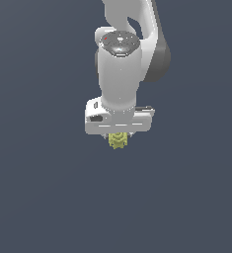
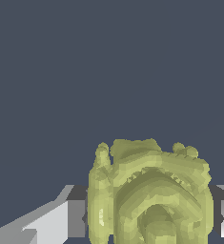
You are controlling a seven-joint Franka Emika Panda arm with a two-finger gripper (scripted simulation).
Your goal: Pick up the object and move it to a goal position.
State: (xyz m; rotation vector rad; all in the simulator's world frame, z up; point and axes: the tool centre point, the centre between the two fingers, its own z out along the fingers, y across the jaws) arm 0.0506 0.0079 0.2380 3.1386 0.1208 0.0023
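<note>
The object (image 1: 118,140) is a small yellow-green, ridged, knobbly lump. In the exterior view it hangs just under the white gripper (image 1: 118,136), whose fingers are mostly hidden behind the hand's body. In the wrist view the object (image 2: 151,190) fills the space between the two fingers (image 2: 75,218), which press against both of its sides. The gripper is shut on the object. Only plain dark grey ground shows around the lump, and whether it rests on that ground cannot be told.
The white arm (image 1: 120,64) rises above the gripper towards the top of the exterior view. The ground (image 1: 38,197) is a plain dark grey surface with nothing else on it in view.
</note>
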